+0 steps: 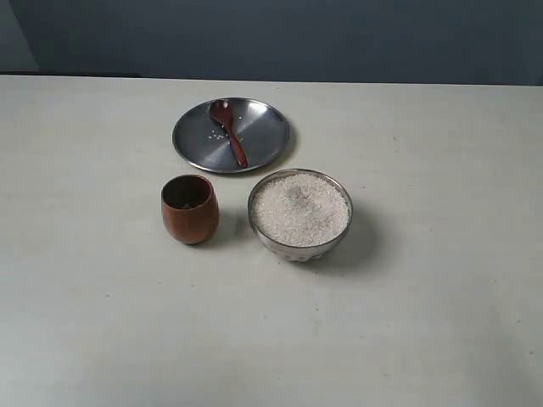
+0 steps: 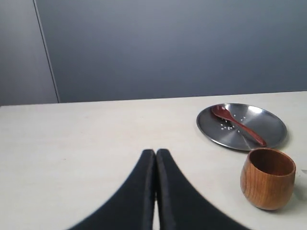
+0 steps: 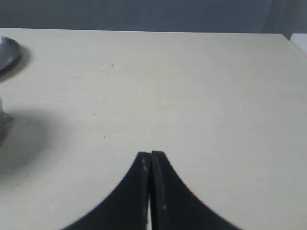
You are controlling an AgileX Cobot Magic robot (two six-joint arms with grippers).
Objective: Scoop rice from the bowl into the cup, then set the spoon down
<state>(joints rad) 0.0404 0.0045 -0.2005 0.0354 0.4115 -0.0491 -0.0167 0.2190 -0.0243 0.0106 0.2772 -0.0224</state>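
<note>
Plate (image 1: pixel 263 127): steel, on the table (image 1: pixel 102 297) behind your cup (image 1: pixel 190 209) and bowl (image 1: pixel 297 251).
Spoon (image 1: pixel 230 133): dark wood, lying on plate beside loose grains (image 1: pixel 215 136).
Rice (image 1: pixel 300 209): fills bowl.
Hands: left hand (image 2: pixel 156 153) and right hand (image 3: pixel 150 154) closed, empty.

Exterior overhead-oblique, wrist views low, near, perhaps sharing plate (image 2: pixel 273 127)

The silver bowl (image 1: pixel 299 252) stands full of white rice (image 1: pixel 300 209). The brown wooden cup (image 1: pixel 190 220) stands upright just left of it. The dark spoon (image 1: pixel 229 130) lies flat behind it.
</note>
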